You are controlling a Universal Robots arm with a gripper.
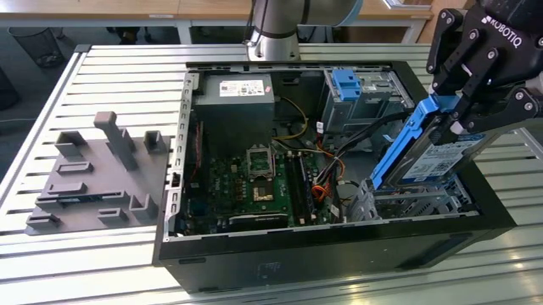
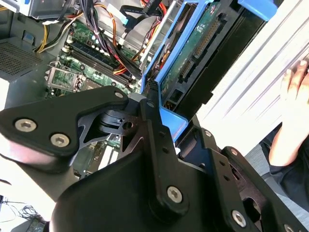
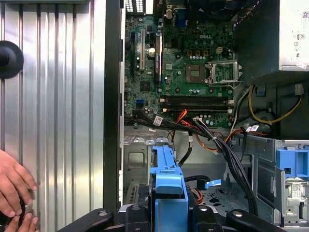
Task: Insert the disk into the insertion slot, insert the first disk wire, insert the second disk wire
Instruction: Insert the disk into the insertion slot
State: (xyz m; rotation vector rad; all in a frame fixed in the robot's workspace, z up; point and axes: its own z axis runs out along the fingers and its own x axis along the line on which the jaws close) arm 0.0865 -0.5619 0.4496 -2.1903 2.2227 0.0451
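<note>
Over at the three o'clock side of the exterior view, my claw [image 1: 454,124] is clamped on the upper end of the disk [image 1: 428,159], pinching its blue carrier from both faces. The disk hangs steeply tilted, with its upper end toward one o'clock, its lower end toward seven and its label face toward that camera. In the second wrist view its green circuit board [image 2: 193,48] faces the lens.

The disk's lower end is down at the insertion slot [image 1: 420,202], the perforated cage at four o'clock inside the open computer case [image 1: 339,244]. I cannot tell whether the two touch.

At twelve o'clock from the slot stands the taller cage with its blue latch [image 1: 346,82]. At nine o'clock from the slot lies the motherboard [image 1: 254,178], with loose cables [image 1: 327,184] between them.

A grey fixture plate [image 1: 93,184] sits on the slatted table [image 1: 102,76] at nine o'clock, well apart from the case. A person's hand [image 3: 14,188] rests on the table in the first wrist view.
</note>
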